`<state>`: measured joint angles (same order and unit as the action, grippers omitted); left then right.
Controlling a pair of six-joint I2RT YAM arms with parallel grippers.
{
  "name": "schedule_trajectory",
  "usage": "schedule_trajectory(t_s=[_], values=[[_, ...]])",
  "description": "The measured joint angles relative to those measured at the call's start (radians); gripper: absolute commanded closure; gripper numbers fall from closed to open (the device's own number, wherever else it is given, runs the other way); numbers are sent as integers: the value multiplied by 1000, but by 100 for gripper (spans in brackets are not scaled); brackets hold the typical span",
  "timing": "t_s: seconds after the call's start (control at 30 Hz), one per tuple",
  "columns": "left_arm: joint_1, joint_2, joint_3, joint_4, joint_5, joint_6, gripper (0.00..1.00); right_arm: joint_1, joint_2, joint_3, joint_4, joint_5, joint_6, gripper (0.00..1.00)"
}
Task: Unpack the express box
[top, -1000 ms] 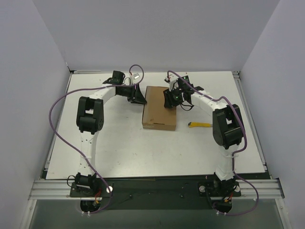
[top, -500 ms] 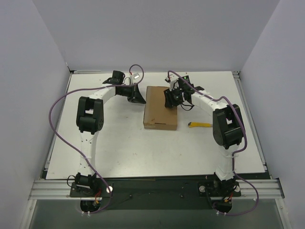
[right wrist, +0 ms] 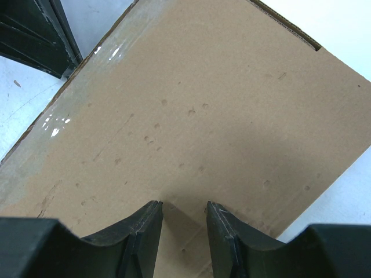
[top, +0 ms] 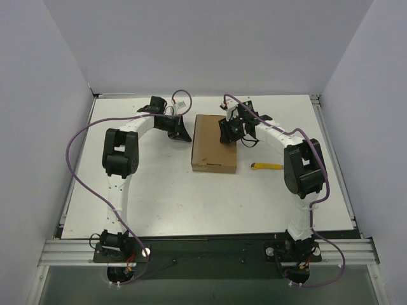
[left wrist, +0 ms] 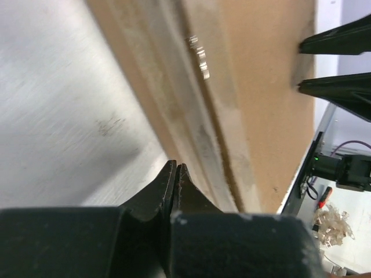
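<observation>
Nearest me on the bench point(top: 159, 190): a yellow utility knife point(top: 267, 166), just right of the box, untouched.

Mid-bench: the express box point(top: 213, 149), lying flat, lid down, no flap raised. Nothing is out of it yet. I judge the step in hand to be getting the lid open.

My left gripper point(left wrist: 177, 168): fingers pressed together, holding nothing. The tips are at the box's left side wall, beside a glossy strip along the seam, tape by the look of it.

My right gripper point(right wrist: 184, 207): fingers slightly apart, nothing between them, over the far-right part of the lid. I cannot tell whether it touches the cardboard.

Next move, as I read it: the right steadies the box while the left tip finds the seam and lifts. The tip must enter the seam rather than shove the box sideways. If the tape holds, the knife is needed.
</observation>
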<state>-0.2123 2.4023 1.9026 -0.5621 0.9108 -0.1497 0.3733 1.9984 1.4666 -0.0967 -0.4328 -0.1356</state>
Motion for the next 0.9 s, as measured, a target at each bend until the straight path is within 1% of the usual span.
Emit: schedule_trajectory(t_s=[0.13, 0.17, 0.2, 0.23, 0.27, 0.37, 0.47, 0.6, 0.9], values=[[2, 2, 0, -45, -62, 29, 100, 0, 0, 0, 0, 0, 0, 62], [3, 2, 0, -49, -69, 32, 98, 0, 0, 0, 0, 0, 0, 62], [5, 2, 0, -51, -71, 33, 87, 0, 0, 0, 0, 0, 0, 62], [8, 2, 0, -51, -68, 32, 81, 0, 0, 0, 0, 0, 0, 62], [12, 2, 0, -47, -58, 27, 70, 0, 0, 0, 0, 1, 0, 62], [25, 2, -1, -11, -5, -8, 59, 0, 0, 0, 0, 1, 0, 62], [30, 2, -5, 49, 62, -67, 57, 1, 0, 0, 0, 2, 0, 62], [21, 2, -5, 96, 108, -111, 57, 1, 0, 0, 0, 2, 0, 62], [-2, 2, -5, 101, 115, -117, 58, 1, 0, 0, 0, 2, 0, 62]])
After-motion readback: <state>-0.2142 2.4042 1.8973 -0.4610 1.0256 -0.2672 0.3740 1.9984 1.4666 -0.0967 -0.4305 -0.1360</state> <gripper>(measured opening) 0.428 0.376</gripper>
